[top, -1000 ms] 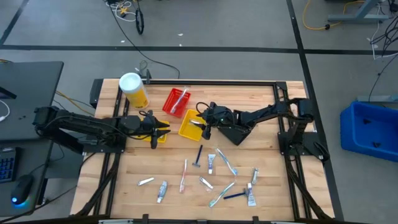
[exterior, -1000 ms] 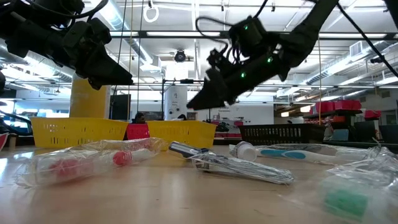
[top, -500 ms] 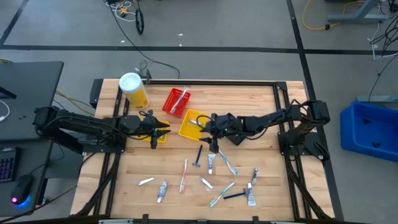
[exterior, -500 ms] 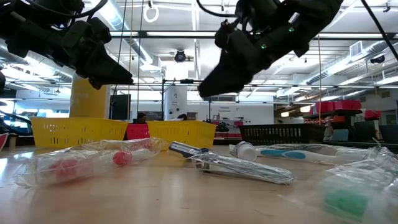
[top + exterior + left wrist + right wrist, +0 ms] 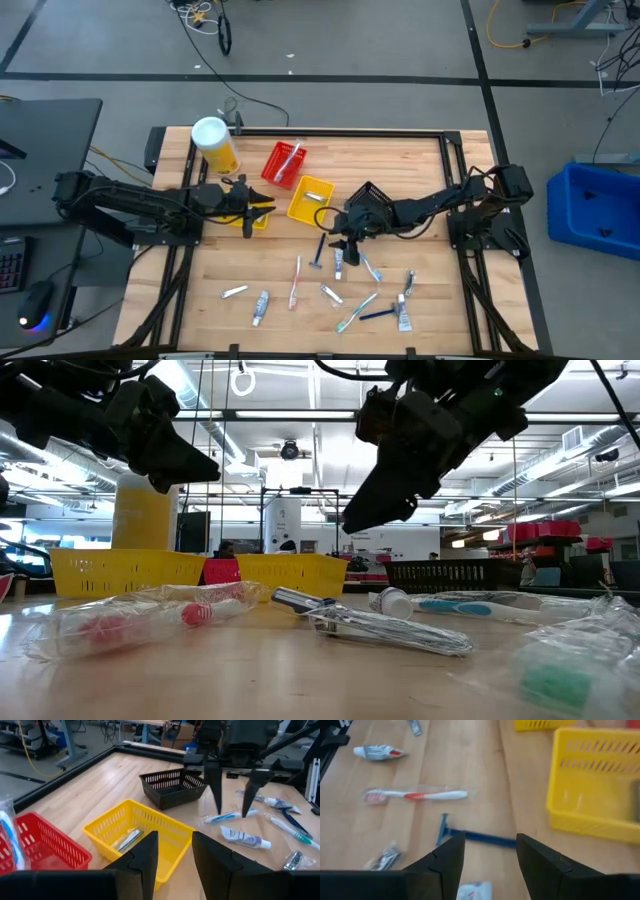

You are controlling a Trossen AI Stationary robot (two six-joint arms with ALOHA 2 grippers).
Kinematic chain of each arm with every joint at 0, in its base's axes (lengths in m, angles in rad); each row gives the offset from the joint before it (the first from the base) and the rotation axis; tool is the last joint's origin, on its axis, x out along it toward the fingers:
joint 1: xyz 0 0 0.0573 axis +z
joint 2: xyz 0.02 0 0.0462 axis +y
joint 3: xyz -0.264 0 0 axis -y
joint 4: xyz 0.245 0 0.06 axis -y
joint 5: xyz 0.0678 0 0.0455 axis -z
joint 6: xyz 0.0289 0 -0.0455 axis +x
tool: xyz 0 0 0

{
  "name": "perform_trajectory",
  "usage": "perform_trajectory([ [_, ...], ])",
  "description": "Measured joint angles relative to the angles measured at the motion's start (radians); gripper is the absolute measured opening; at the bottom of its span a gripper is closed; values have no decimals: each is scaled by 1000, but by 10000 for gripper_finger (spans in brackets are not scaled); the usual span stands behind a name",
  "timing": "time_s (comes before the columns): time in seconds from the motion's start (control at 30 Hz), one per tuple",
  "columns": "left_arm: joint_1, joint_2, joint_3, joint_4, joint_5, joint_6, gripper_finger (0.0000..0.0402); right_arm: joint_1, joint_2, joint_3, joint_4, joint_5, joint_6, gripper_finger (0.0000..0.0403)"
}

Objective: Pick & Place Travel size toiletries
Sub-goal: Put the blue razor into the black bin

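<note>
While open, right claw (image 5: 338, 238) above razor (image 5: 320, 251)

Travel toiletries scattered flat on the wooden table

A blue razor (image 5: 319, 252), a white toothpaste tube (image 5: 340, 263) and a blue-and-white toothbrush (image 5: 366, 264) lie near the middle; a pink toothbrush (image 5: 295, 281) (in clear wrap) lies left of them, with more tubes (image 5: 260, 307) and brushes nearer the front edge.
</note>
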Motion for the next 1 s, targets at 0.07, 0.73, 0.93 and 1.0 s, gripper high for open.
perform_trajectory([
  [0.07, 0, 0, 0, -7, 0, -15, 127, 10, 0, 0, -10, 0, 15, 186],
  [0.73, 0, 0, 0, -11, 26, -56, 127, 77, 0, 0, -11, -25, 11, 184],
  [0.93, 0, 0, 0, -11, 26, -56, 127, 103, 0, 0, -35, -96, -188, 184],
  [1.0, 0, 0, -1, -11, 26, -64, 127, 109, 0, 0, -40, -96, -251, 189],
])
